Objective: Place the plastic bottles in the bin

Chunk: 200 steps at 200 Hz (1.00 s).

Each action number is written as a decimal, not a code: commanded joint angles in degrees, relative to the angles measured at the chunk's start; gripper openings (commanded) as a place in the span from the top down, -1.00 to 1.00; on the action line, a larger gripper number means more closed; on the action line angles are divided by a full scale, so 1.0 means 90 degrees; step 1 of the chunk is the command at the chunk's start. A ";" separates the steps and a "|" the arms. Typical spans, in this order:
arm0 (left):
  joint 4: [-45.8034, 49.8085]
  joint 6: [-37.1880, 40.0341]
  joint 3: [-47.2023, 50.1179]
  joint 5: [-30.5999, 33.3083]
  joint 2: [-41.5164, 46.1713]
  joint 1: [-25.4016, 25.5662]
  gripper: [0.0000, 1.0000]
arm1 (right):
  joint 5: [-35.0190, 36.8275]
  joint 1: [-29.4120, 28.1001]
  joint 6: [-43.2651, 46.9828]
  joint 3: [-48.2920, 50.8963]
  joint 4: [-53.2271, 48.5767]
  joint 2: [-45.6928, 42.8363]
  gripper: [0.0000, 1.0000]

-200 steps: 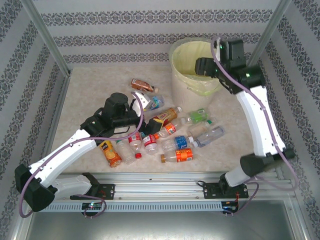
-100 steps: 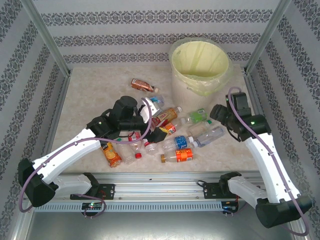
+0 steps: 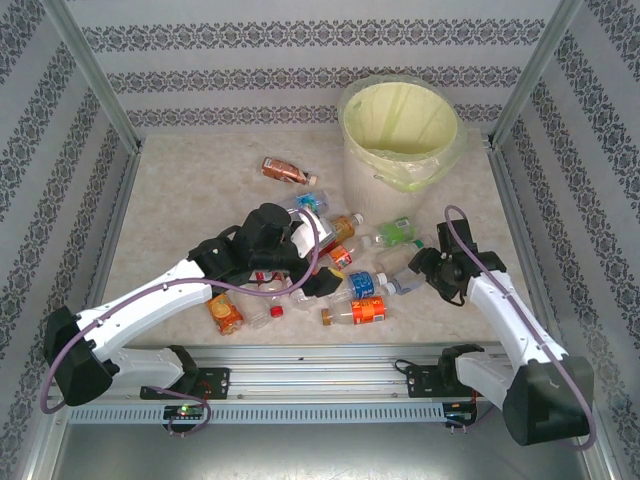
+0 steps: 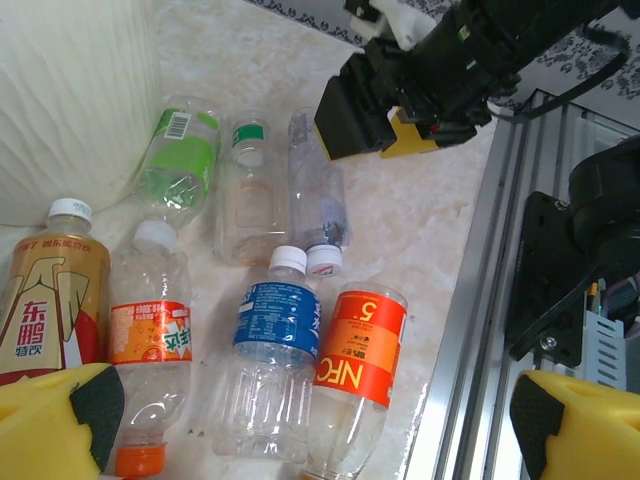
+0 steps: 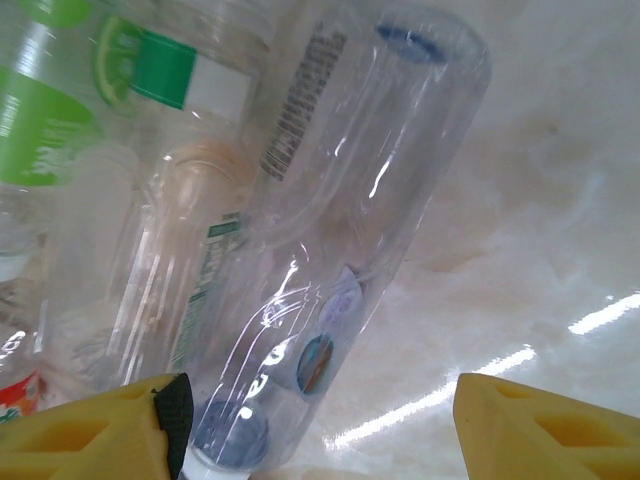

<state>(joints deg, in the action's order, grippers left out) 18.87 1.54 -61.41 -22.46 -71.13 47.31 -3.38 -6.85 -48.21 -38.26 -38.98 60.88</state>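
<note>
From above, you see the bin [image 3: 347, 120] upright at the upper right of the worktop [image 3: 180, 200]. Most bottles [image 3: 352, 285] lie in a heap at the centre of the frame, below and left of the bin. A brown bottle [image 3: 285, 170] lies apart at the heap's upper left. Your left hand [image 3: 322, 262] hangs over the left part of the heap, released and grasping nothing. Your right hand [image 3: 425, 270] is low at the heap's right edge, by a clear bottle [image 3: 397, 284].

In the left wrist view, your left hand [image 4: 312, 410] has its yellow fingers [image 4: 45, 430] spread to the two lower corners. Between them lie a gold-label bottle [image 4: 45, 310], an orange-label bottle [image 4: 150, 335], a blue-label bottle [image 4: 275, 320] and an NFC bottle [image 4: 360, 345], side by side. The bin wall [image 4: 70, 100] fills the upper left. Your right hand [image 4: 385, 135] sits at the top, over the far end of the clear bottle [image 4: 320, 190]. The rail [image 4: 480, 300] runs down the right.

In the right wrist view, your right hand [image 5: 315, 420] is unclenched and straddles the clear bottle [image 5: 340, 230], which lies flat on the worktop with its white cap [image 5: 230, 435] at the bottom. The left finger [image 5: 90, 435] is just beside the neck and the right finger [image 5: 545, 430] is well apart from it.
</note>
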 commanded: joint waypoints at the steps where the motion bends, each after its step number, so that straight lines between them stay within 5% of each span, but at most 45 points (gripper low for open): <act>1: -0.0129 0.0083 0.0043 0.0065 -0.0072 0.0095 -1.00 | -0.0281 0.0039 -0.0276 0.0260 0.0780 0.0260 -0.40; 125: -0.0017 0.0190 0.0006 0.0158 -0.0138 0.0124 -1.00 | -0.0262 0.0437 -0.0076 0.0392 0.1885 0.1709 -0.36; 200: -0.0207 0.0117 0.0073 0.0452 0.0188 0.0105 -1.00 | 0.0620 0.0898 0.0876 0.0052 0.1123 0.0913 0.01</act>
<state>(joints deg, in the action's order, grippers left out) 18.90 1.98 -61.41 -20.82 -72.03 47.64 -4.19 0.60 -45.32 -35.20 -23.73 74.41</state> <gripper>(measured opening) 0.998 0.519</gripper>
